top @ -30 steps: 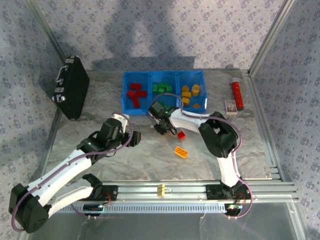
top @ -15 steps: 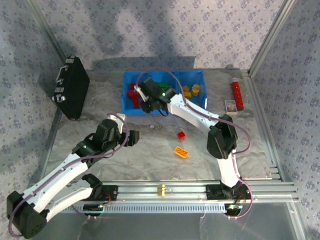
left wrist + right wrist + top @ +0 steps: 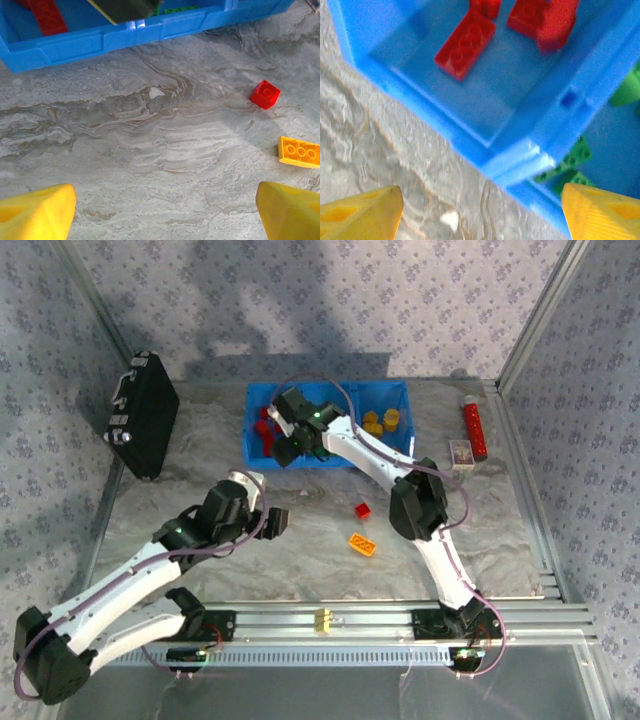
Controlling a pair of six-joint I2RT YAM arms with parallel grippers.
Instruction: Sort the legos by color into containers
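Top view first: we see the blue bin point(image 3: 330, 387) at the far middle of the table point(image 3: 300, 560), mostly loaded, with red legos point(image 3: 262, 430) in its left compartment and yellow ones point(image 3: 385, 423) in its right compartment. The middle one sits largely behind the right arm point(image 3: 370, 455). Two loose pieces lie on the table nearer to us: a small red brick point(image 3: 362, 510) and, just nearer, an orange brick point(image 3: 362, 544). The right gripper point(image 3: 285, 447) hangs over the left compartment. The left gripper point(image 3: 272, 522) sits well above bare table, left of the two strays and apart from them. Left wrist view: its yellow fingertips point(image 3: 37, 212) stand wide with nothing between them. Red brick and orange brick lie ahead to the right, untouched, bin wall beyond. Right wrist view: jaws spread wide and empty above the bin's near wall, where a divider meets it. Red pieces lie on one side, green bricks point(image 3: 572, 156) past the divider. We judge the sort nearly done: two bricks to go, red to the left compartment, orange to the right.
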